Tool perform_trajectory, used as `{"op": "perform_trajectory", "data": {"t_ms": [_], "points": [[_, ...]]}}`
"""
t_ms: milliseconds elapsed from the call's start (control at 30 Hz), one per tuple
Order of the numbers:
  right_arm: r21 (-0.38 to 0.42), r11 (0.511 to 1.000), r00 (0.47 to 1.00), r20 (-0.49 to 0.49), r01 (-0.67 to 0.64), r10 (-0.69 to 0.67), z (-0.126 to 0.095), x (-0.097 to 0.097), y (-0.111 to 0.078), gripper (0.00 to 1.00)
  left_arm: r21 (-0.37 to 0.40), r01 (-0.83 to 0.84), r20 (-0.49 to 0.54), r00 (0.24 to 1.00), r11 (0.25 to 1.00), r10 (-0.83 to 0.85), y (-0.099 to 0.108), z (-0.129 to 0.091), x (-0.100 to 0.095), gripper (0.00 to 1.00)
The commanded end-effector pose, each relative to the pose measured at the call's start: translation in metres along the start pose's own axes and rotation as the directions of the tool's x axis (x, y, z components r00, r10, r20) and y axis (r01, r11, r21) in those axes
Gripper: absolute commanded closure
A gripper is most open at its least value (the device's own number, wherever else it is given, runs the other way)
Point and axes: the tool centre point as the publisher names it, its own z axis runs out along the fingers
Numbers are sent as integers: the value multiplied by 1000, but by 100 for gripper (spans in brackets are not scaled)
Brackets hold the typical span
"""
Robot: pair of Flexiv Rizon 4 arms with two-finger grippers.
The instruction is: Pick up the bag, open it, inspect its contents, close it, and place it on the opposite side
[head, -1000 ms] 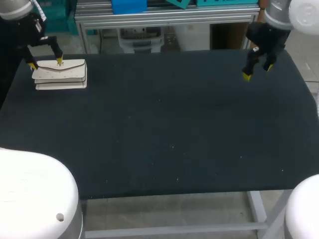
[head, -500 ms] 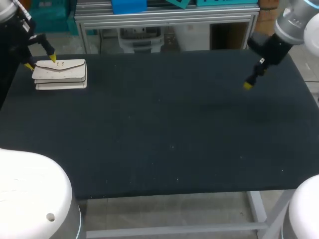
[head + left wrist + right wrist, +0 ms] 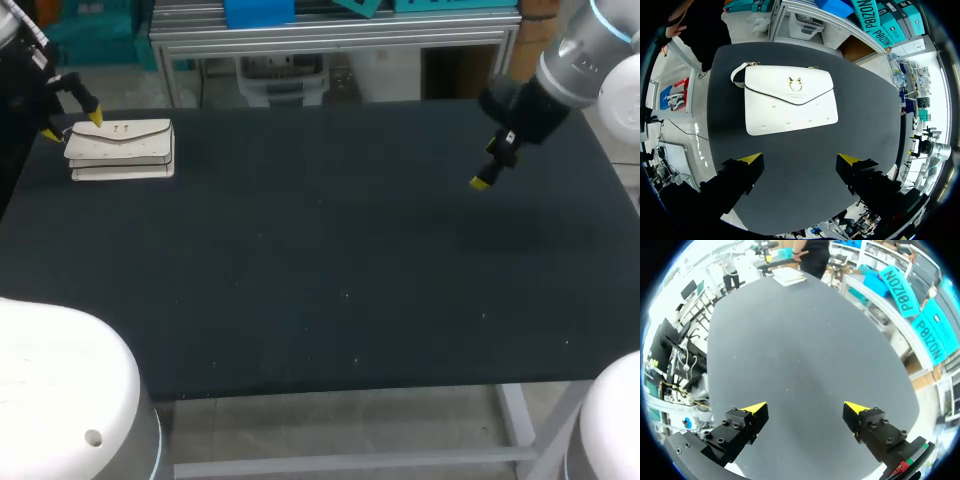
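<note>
A white flap bag (image 3: 120, 148) with a small gold clasp lies flat and closed at the far left of the black table (image 3: 330, 260). My left gripper (image 3: 72, 126) hangs open by the bag's left end, over the table's edge. In the left wrist view the bag (image 3: 789, 99) lies ahead of the open left gripper (image 3: 801, 160), and nothing is between the fingers. My right gripper (image 3: 486, 168) hovers open over the table's right side, far from the bag. From the right wrist view the bag (image 3: 787, 275) is a small white shape far ahead of the open right gripper (image 3: 806, 408).
Bare black cloth covers the wide stretch of table between the bag and the right gripper. The table's left edge (image 3: 28, 165) runs just beside the bag. Its front edge (image 3: 380, 385) is near the camera.
My left gripper has drawn back from over the bag to its left end. My right gripper has swung lower and a little leftward over the table.
</note>
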Motion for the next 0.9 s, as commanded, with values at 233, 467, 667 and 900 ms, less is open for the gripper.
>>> {"op": "perform_trajectory", "data": {"t_ms": [233,467,667,900], "points": [[-102,971,975,-13,218,-220,27,18,0,0,-63,42,-123,991,997,-50,-45,20,-56,0],[-144,939,945,-57,313,-323,46,33,13,0,-63,41,-193,980,997,-53,-58,40,-75,0],[-160,922,927,-80,352,-367,53,38,19,0,-73,37,-229,972,997,-53,-69,51,-79,22],[-173,910,913,-94,378,-397,60,43,24,0,-88,39,-289,955,995,-63,-74,61,-81,52]]}}
